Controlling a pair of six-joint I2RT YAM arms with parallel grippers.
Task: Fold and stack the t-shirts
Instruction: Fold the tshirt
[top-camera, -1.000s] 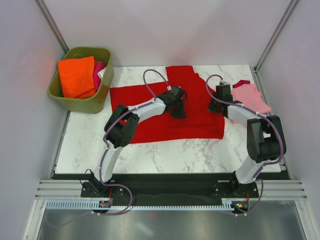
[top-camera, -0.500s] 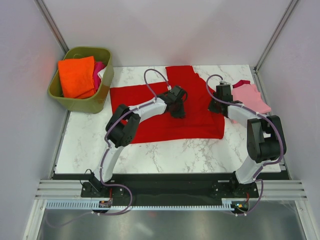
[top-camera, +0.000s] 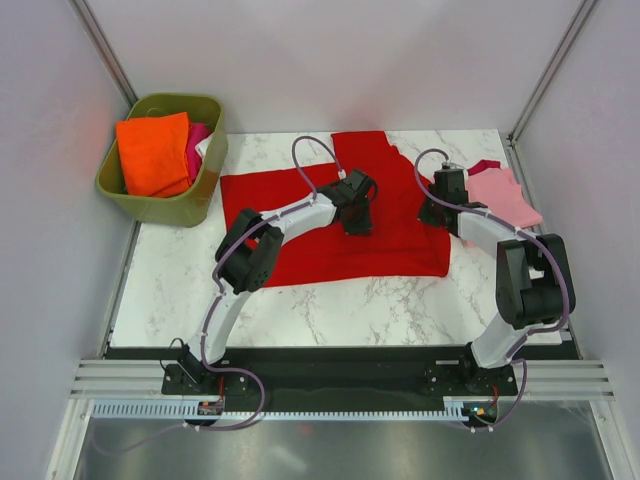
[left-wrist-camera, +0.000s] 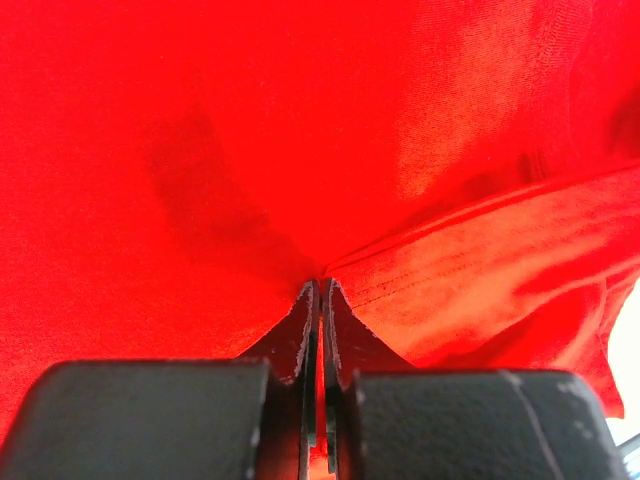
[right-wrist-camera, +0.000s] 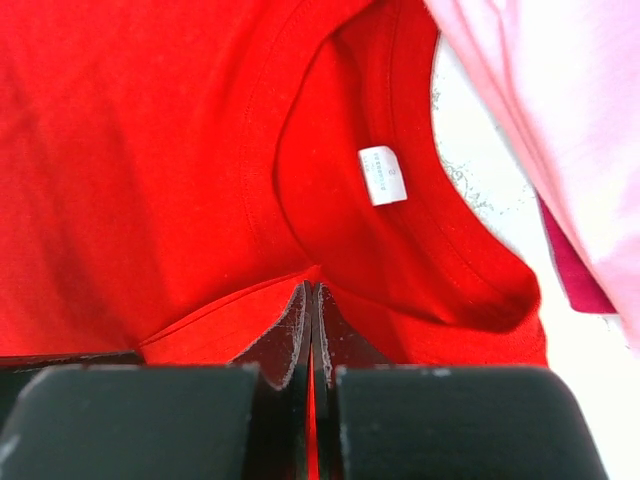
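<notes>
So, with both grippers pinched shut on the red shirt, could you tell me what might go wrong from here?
1. The left gripper pinches only a small ridge of the red t-shirt mid-body. It may hold just one layer, so the fold could come out uneven or the cloth could slip free.
2. The right gripper grips by the collar, and the pink t-shirt lies right beside it. Lifting there might drag or rumple the pink one.
</notes>
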